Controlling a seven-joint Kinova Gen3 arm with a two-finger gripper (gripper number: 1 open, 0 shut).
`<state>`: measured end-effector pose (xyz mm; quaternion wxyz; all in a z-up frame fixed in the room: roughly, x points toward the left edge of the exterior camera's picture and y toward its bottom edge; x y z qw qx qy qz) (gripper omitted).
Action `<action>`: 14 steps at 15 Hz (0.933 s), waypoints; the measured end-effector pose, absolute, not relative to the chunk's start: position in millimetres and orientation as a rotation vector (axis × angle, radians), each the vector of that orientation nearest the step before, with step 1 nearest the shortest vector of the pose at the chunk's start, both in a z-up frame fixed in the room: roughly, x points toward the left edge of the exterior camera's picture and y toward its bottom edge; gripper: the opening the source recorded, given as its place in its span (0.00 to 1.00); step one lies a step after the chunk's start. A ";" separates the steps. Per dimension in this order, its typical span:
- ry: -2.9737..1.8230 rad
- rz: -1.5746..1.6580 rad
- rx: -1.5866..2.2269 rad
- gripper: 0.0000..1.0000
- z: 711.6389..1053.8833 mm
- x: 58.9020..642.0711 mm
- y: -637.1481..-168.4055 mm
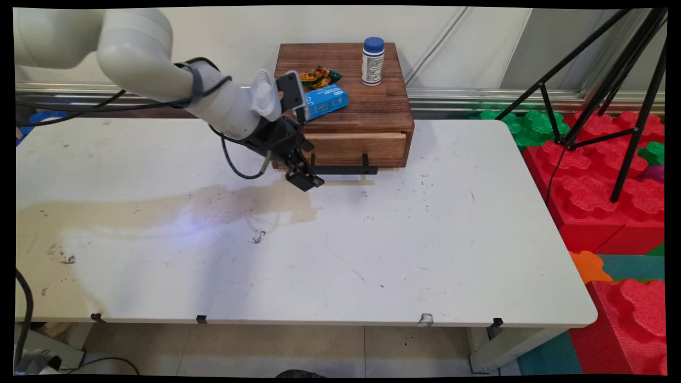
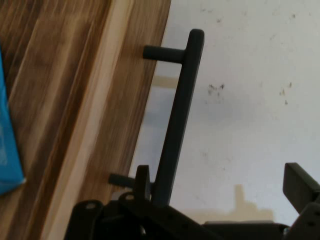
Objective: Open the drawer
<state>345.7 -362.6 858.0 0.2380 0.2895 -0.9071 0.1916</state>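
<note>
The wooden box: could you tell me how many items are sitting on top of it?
3. On the box: a white bottle at the back right, a snack packet at the back left, and a blue carton just in front of the packet. The arm may hide more.

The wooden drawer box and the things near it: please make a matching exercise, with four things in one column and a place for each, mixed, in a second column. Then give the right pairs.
Things:
1. white bottle with blue cap
2. blue carton
3. snack packet
4. pincer

Places:
A. at the left end of the black drawer handle, in front of the wooden box
B. lying on the box top, near its front left
C. standing upright on the box top, toward the back right
D. on the box top, just behind the carton

Pairs: 1-C, 2-B, 3-D, 4-A
</note>
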 end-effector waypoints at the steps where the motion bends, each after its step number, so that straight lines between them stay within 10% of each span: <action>1: -2.483 0.524 0.789 1.00 853.4 343.1 -366.0; 14: -2.461 0.528 0.771 1.00 814.4 325.8 -389.7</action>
